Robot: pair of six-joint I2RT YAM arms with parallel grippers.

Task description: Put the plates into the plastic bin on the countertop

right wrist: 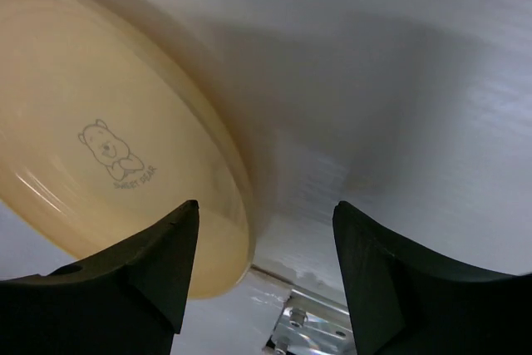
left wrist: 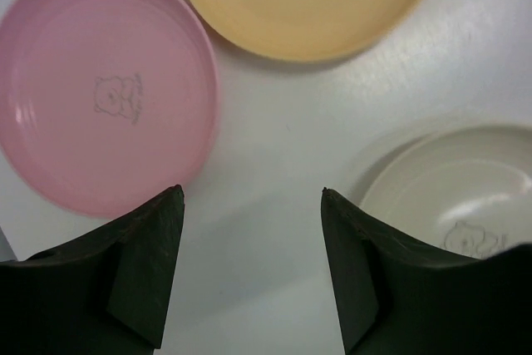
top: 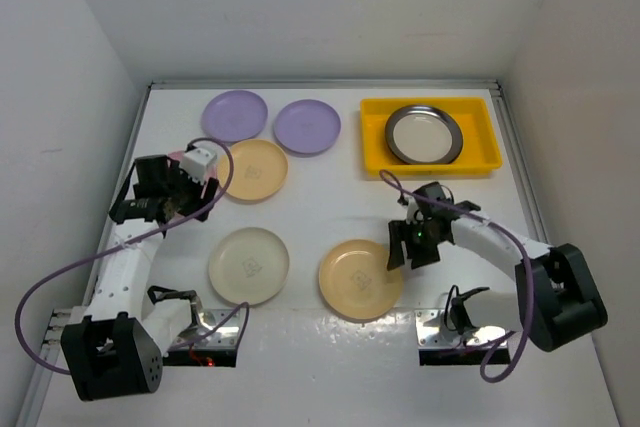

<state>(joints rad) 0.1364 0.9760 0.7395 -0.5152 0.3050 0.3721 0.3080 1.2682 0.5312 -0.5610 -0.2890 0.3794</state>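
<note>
At the desk's (top: 310, 197) front edge, the right end effector (top: 405, 250) is hovering spread open at the orange plate's (top: 355, 282) right rim, probably needing to straddle that rim squarely before pinching and carrying it to the yellow bin (top: 430, 168) behind.

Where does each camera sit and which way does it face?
Top external: above and behind, looking down on countertop and bin; left arm and right arm show.
Left wrist: on the left arm, facing down at the pink plate and cream plate; open left gripper shows.
Right wrist: on the right arm, facing down at an orange plate rim; open right gripper shows.
Shared: cream plate, in top and left wrist.
</note>
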